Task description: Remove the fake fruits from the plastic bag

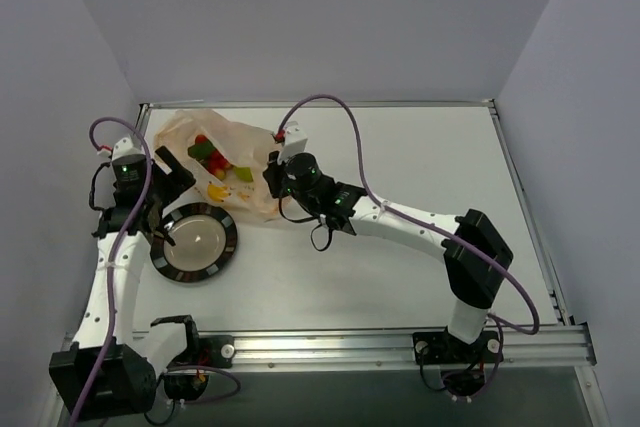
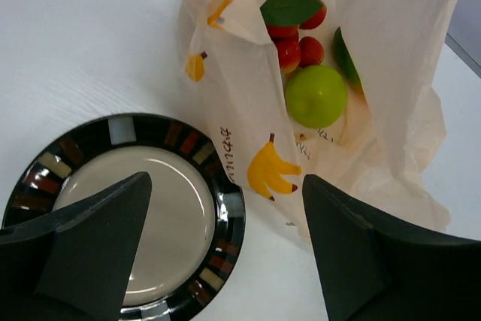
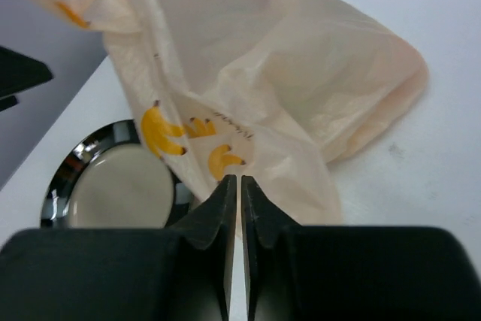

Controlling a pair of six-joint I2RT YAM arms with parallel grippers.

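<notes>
The plastic bag (image 1: 235, 162) lies at the back left of the table, pale peach with yellow banana prints, its mouth open toward the left arm. Inside it are the fake fruits (image 1: 210, 157): a round yellow-green one (image 2: 316, 95), several small red pieces (image 2: 289, 50) and a green leaf (image 2: 289, 4). My left gripper (image 2: 225, 182) hovers open, one finger over the plate and the other beside the bag (image 2: 240, 95), holding nothing. My right gripper (image 3: 239, 180) is at the bag's right edge (image 3: 285, 80), jaws pressed together with nothing pinched at their tips.
A round plate (image 1: 228, 247) with a black patterned rim sits just in front of the bag, its rim (image 2: 225, 216) touching the bag's lower edge. The grey wall runs close along the left. The table's raised edge borders the back.
</notes>
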